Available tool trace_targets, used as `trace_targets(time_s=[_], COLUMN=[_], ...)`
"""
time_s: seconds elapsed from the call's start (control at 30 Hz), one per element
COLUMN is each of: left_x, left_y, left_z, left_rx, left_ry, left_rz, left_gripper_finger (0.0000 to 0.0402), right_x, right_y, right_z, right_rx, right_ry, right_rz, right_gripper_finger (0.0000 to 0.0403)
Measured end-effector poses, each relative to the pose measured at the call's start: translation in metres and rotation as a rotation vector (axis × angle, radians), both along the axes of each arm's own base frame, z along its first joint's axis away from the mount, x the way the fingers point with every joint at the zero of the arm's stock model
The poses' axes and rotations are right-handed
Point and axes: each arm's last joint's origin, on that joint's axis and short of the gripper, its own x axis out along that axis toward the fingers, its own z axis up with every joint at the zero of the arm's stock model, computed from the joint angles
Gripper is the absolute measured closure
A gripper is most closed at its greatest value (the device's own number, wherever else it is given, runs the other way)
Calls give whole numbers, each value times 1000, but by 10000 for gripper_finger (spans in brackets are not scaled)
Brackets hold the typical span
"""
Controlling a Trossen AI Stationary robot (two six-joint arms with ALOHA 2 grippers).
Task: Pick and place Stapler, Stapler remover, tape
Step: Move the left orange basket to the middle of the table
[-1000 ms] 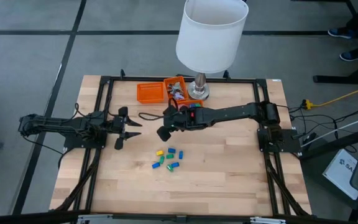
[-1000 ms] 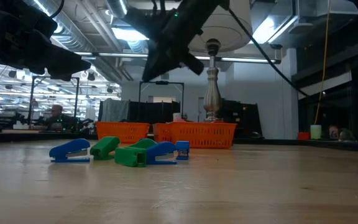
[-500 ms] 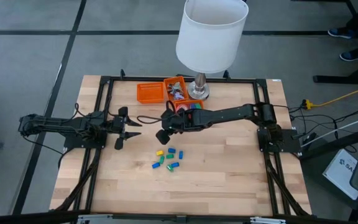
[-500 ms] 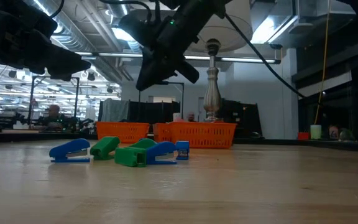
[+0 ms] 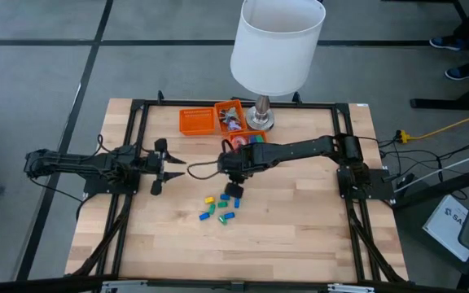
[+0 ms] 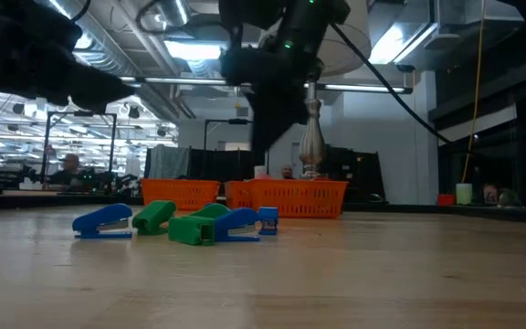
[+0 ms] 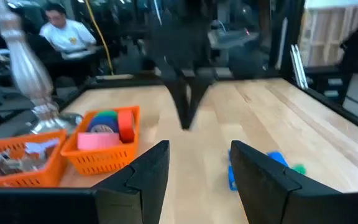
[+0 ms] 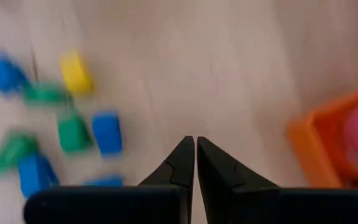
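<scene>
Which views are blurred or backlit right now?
Right wrist view: motion blur smears the small blocks; right hand stays sharp. Left wrist view: soft throughout. Low view: right arm is a dark silhouette against bright ceiling lights. High view: evenly lit, clear.

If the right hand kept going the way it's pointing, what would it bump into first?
Probably bare table. The right hand, shut and empty, points down at wood just beside the little staplers; its height is hard to judge.

Bright even overhead light, soft shadows; wrist views motion-blurred, low view backlit.
</scene>
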Motion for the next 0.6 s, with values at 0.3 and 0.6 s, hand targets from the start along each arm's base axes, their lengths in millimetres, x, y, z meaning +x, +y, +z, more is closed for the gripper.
trace_targets(time_s=[0.3, 0.6], left_x=[0, 0], left_y=[0, 0], left_z=[12, 13], left_rx=[-280, -429], left_ry=[-133, -138], left_rz=[5, -14], left_gripper_finger=[233, 233], right_x=[-27, -54], right_y=[15, 20], right_z=[-9, -25], right_rx=[-83, -73], right_ry=[268, 257], right_rz=[156, 244], right_gripper_finger=[381, 381])
